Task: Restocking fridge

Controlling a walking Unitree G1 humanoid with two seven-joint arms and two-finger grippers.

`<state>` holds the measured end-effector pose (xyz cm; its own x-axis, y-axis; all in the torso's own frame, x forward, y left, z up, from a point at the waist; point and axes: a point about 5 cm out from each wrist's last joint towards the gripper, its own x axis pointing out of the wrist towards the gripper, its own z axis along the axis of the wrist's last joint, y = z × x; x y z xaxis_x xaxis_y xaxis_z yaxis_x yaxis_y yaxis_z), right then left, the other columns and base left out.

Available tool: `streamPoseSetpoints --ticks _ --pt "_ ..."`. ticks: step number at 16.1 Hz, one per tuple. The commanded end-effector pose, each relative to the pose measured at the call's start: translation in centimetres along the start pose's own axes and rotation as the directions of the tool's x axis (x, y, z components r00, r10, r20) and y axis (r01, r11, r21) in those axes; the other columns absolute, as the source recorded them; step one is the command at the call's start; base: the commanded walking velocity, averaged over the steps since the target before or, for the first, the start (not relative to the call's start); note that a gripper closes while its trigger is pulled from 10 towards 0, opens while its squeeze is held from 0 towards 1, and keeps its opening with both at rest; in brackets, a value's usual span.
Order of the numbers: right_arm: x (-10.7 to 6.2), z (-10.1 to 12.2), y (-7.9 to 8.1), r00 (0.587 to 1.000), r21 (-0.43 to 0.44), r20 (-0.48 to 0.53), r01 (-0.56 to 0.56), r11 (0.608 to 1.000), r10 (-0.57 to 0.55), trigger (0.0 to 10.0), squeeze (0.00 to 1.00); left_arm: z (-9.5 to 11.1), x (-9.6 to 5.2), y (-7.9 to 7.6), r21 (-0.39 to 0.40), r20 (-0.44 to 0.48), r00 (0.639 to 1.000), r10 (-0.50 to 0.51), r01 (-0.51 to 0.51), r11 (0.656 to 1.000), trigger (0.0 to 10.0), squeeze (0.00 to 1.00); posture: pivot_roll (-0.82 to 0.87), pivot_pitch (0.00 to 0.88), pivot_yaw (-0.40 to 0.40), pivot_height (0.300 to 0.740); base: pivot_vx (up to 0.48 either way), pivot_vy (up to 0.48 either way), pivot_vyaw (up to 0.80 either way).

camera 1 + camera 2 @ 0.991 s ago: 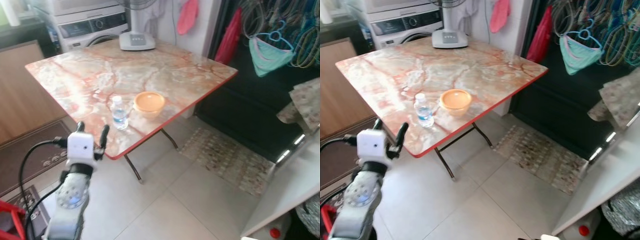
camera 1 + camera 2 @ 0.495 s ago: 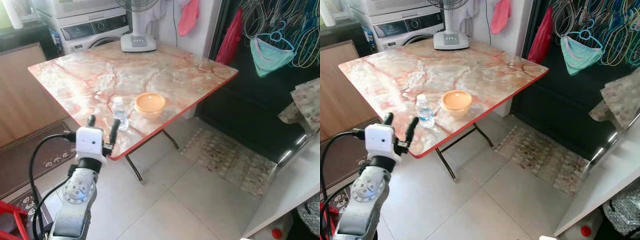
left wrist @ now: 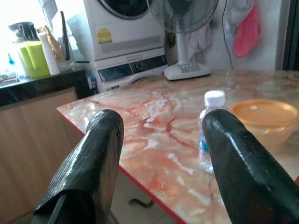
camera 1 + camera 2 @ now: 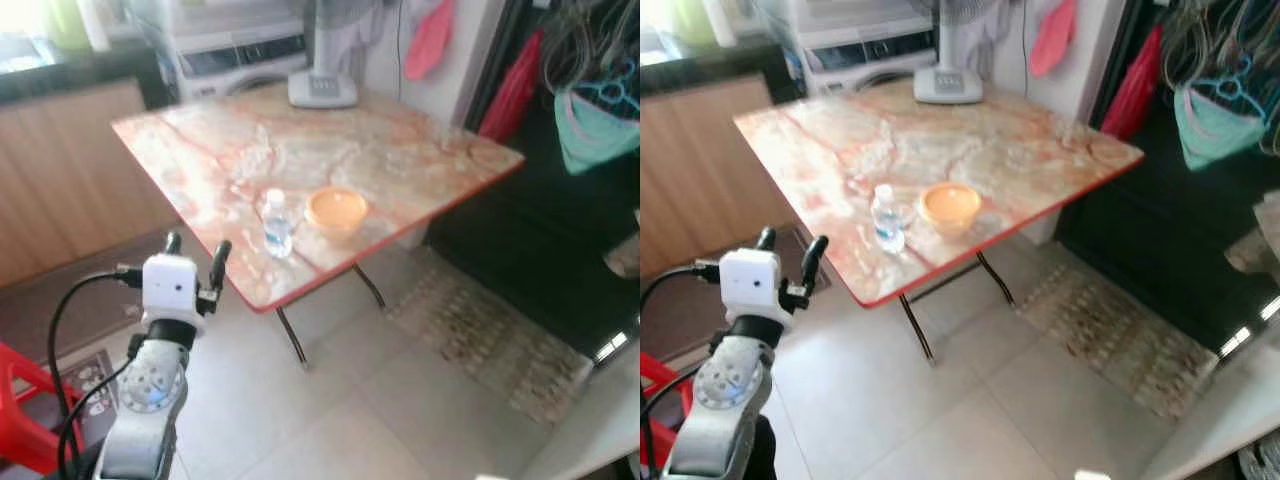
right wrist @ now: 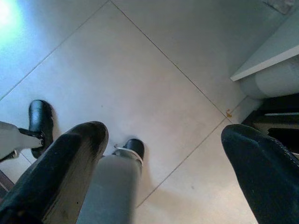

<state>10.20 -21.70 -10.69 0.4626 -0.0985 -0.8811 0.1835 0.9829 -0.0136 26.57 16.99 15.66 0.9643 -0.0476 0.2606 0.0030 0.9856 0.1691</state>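
Left wrist view: left gripper spread, empty, aimed at the water bottle.
Camera swung since earlier; the bottle pickup is not yet begun.

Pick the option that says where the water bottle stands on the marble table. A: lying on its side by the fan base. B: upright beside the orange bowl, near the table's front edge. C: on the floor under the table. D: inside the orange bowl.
B: the water bottle stands upright on the marble table, just to the left of the orange bowl, near the red front edge.
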Motion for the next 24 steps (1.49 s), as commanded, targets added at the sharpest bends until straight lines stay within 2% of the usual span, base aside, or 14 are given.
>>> streamPoseSetpoints --ticks 1,14,20,24 --pt "-0.04 -0.13 -0.16 1.0 -0.002 -0.007 -0.002 1.0 0.002 10.0 0.0 0.42 0.0 -0.13 0.011 0.005 1.0 -0.003 0.003 1.0 10.0 0.0 0.21 0.0 -0.046 0.74 0.24 0.0 0.0" --pt "-0.07 -0.15 -0.2 0.999 -0.036 -0.015 -0.032 0.999 0.031 10.0 0.0 0.43 0.04 -0.57 0.004 0.0 1.0 -0.017 0.017 1.0 10.0 0.0 0.2 0.0 -0.046 0.74 0.25 0.0 0.0" --pt "-0.08 -0.12 -0.33 0.999 -0.037 -0.015 -0.036 0.999 0.035 10.0 0.0 0.64 0.1 -0.7 0.004 0.008 1.0 -0.009 0.009 1.0 10.0 0.0 0.2 0.0 -0.053 0.74 0.25 0.0 0.74" --pt "-0.1 -0.16 -0.35 0.999 -0.027 -0.015 -0.039 0.999 0.038 10.0 0.0 0.89 0.18 -0.68 0.002 0.017 1.0 -0.008 0.008 1.0 10.0 0.0 0.2 0.0 -0.055 0.74 0.248 0.0 0.0"
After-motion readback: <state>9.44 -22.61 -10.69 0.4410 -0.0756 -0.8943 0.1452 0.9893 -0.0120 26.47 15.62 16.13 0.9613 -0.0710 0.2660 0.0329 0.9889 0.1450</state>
